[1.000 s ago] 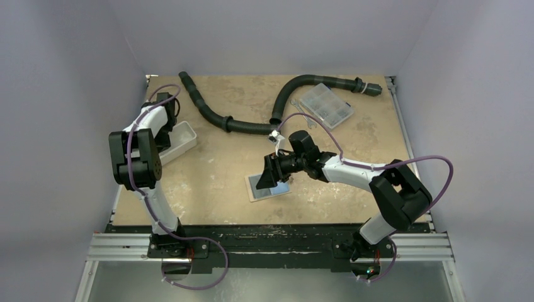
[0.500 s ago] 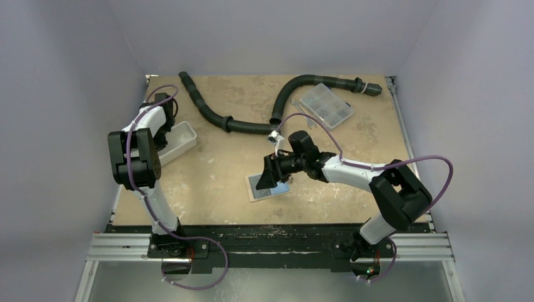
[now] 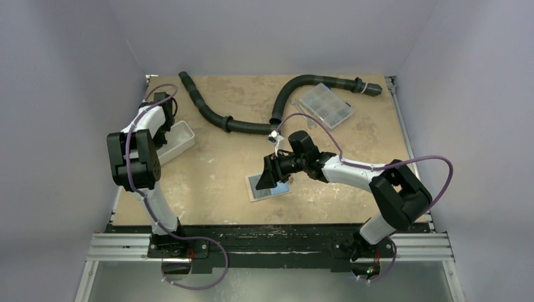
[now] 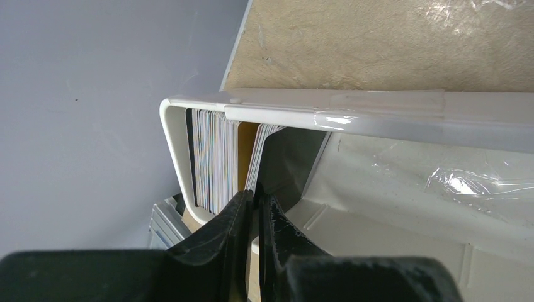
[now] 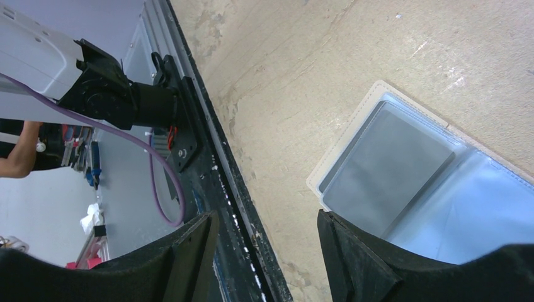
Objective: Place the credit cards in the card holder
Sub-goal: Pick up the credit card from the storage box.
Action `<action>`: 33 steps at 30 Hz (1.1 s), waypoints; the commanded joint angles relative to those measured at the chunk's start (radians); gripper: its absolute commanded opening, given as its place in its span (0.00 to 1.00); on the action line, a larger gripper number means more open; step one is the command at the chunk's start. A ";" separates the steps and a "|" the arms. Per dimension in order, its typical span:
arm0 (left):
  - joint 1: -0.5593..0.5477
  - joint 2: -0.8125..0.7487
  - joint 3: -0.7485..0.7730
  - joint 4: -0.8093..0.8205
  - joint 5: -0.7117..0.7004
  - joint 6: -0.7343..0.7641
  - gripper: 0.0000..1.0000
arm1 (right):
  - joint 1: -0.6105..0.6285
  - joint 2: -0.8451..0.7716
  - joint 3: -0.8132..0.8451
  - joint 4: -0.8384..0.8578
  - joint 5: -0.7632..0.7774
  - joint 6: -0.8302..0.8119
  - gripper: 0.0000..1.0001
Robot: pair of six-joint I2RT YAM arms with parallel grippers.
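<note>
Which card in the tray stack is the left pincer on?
The end card, dark face toward the empty part of the tray; the other cards stand packed between it and the end wall.

2 white-and-black arms [image 3: 350, 170], purple cables [image 3: 441, 158]

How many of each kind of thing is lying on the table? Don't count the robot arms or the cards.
Black corrugated hoses: 2
White tray: 1
Clear compartment box: 1
Card holder: 1
Wrenches: 2
Total: 7
</note>
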 commanded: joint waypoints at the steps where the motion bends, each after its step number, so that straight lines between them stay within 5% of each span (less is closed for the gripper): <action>1: 0.012 -0.063 0.035 -0.012 -0.025 0.000 0.08 | 0.005 -0.005 0.010 0.014 -0.019 -0.019 0.68; 24: 0.012 -0.142 0.091 -0.095 0.067 -0.012 0.00 | 0.005 -0.008 0.014 0.007 -0.010 -0.023 0.68; 33: 0.008 -0.251 0.178 -0.123 0.374 -0.020 0.00 | 0.005 -0.006 0.017 -0.003 0.003 -0.027 0.67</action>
